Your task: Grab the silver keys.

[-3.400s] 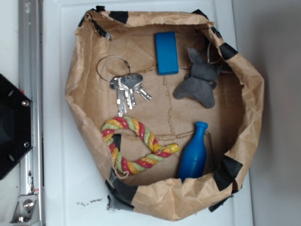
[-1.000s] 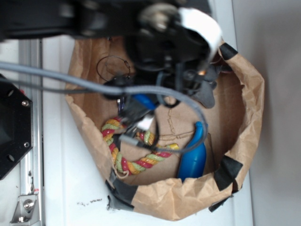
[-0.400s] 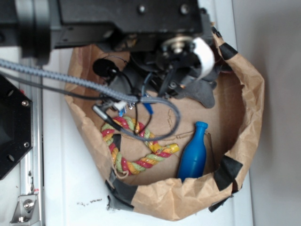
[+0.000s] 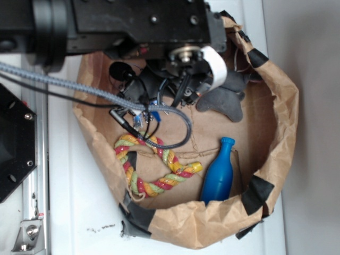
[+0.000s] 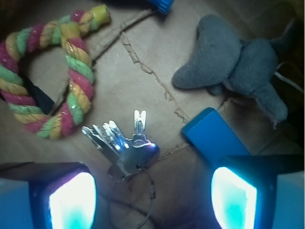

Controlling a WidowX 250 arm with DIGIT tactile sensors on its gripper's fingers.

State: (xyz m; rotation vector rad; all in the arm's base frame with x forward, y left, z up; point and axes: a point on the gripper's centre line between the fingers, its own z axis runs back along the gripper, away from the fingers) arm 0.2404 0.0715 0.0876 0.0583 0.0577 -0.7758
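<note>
The gripper (image 5: 152, 195) is seen in the wrist view with its two fingers (image 5: 71, 200) spread wide apart, and nothing is held between them. The finger tips and their glowing inner pads are shown at the bottom corners; the rest of the fingers is cut off by the frame edge. The silver keys (image 5: 125, 147) are lying flat on the cardboard floor, between the two fingers and just ahead of them, not touched by either. Their thin wire ring (image 5: 143, 202) is hard to make out in the shadow below the bunch. Just beside the keys, to the right, a blue flat block (image 5: 214, 136) is partly covered by the right finger. Behind it a grey plush elephant (image 5: 238, 64) is placed, and to the left a coloured rope ring (image 5: 52, 71). Only the cap of the blue bottle (image 5: 159, 5) is seen at the top edge. In the exterior view the keys and the block are hidden under the black arm (image 4: 133, 24) and its cables, inside the brown paper bag (image 4: 276, 117).
</note>
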